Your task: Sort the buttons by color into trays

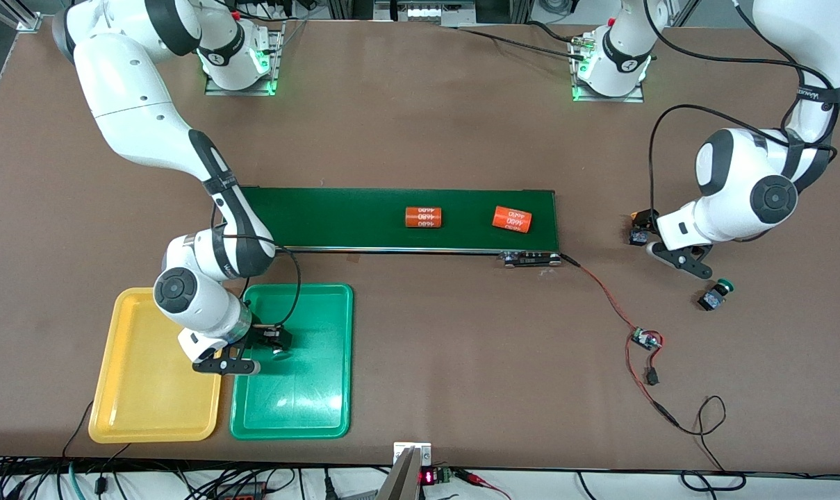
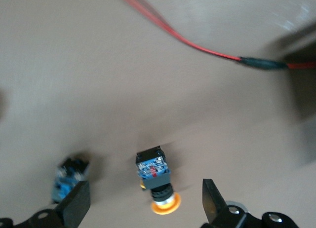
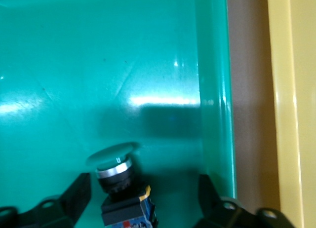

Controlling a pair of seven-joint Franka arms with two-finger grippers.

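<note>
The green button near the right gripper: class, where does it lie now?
In the front view, the green button lies in the green tray, at the right arm's end, between the right gripper's open fingers, beside the yellow tray.

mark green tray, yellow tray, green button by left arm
green tray [image 1: 308,403]: front view, bare floor.
yellow tray [image 1: 142,396]: front view, bare floor.
green button [image 1: 715,295]: front view, cap and body.

My arms [image 1: 135,104] are white with black bands. One tray [image 1: 152,417] is yellow and the other tray [image 1: 308,403] is green. The button [image 3: 116,161] in the green tray has a green cap, and another button [image 2: 157,181] has an orange cap and a blue and black body. The belt [image 1: 336,215] is dark green. Two cylinders [image 1: 423,217] on it are orange with white print. The table [image 1: 420,104] is brown.
</note>
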